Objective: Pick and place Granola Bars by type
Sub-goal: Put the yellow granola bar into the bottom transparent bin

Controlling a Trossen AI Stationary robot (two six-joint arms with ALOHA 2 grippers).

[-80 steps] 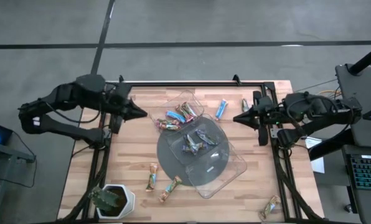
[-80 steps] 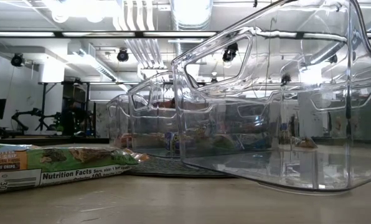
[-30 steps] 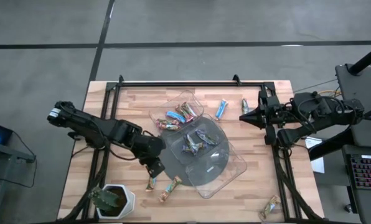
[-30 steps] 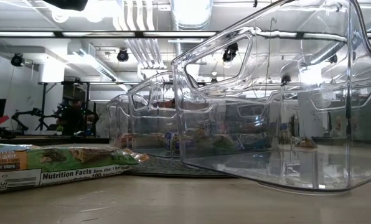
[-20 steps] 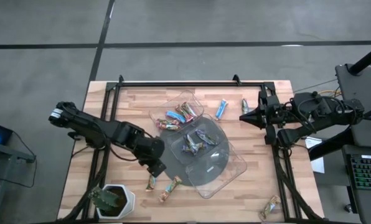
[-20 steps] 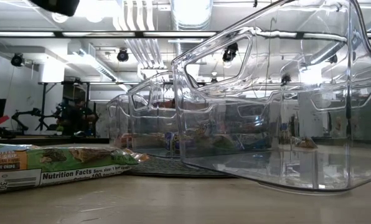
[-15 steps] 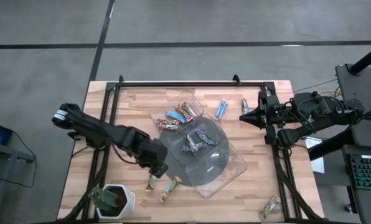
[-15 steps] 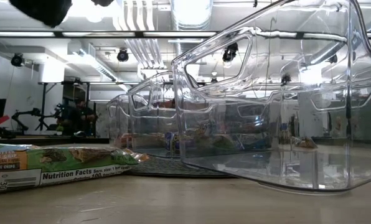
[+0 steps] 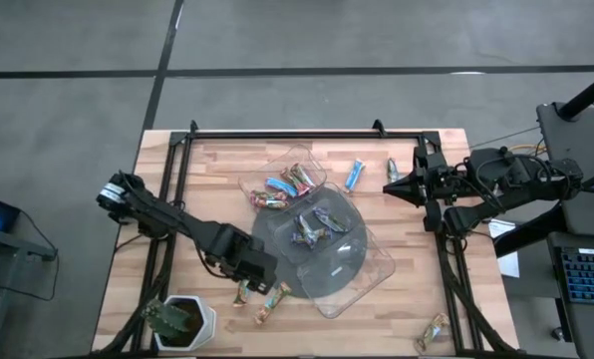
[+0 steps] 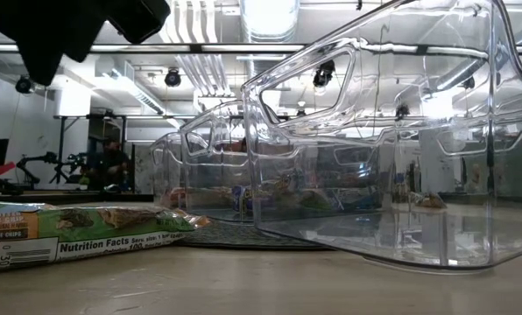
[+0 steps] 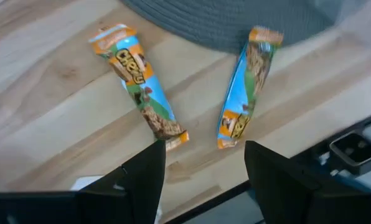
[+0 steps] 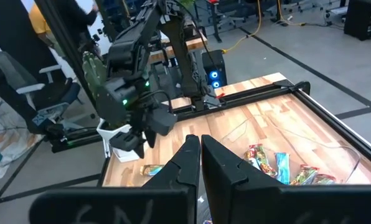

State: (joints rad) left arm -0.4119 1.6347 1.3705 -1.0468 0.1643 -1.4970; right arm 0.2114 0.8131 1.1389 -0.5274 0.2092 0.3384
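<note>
Left gripper (image 9: 260, 276) over loose bars; right gripper (image 9: 390, 186) parked at table edge, fingers together.
Left fingers spread above a "Chewy"-marked bar (image 11: 139, 83); wrapper nearest the low camera reads "Nutrition Facts", other print probably too small.

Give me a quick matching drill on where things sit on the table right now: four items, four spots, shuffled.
Items:
1. left tool
2. right tool
3. potted plant
4. blue bar

Places:
A. near-left corner of the table
B. lying alone between the far tray and the right arm
C. above two loose bars beside the grey disc
D. waiting at the table's right edge

Pairs: 1-C, 2-D, 3-A, 4-B
</note>
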